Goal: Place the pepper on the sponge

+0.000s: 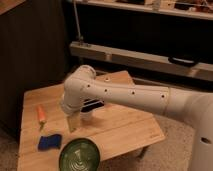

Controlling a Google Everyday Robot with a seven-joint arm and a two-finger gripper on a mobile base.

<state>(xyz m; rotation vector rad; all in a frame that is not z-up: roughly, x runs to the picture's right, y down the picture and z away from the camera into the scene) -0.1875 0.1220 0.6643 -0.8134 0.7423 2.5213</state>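
Note:
The pepper (41, 114) is a slim orange-red vegetable lying on the left side of the wooden table (125, 125). Just in front of it lies the blue sponge (49, 141), flat on the wood, apart from the pepper. My gripper (74, 122) hangs below the white arm's wrist (77, 95), over the middle of the table, to the right of the pepper and sponge. Nothing shows between the fingers.
A round dark-green bowl (80, 155) sits at the table's front edge, right of the sponge. A dark cabinet (30, 45) stands behind the table at the left. A shelf unit with a pale rail (140, 57) runs across the back.

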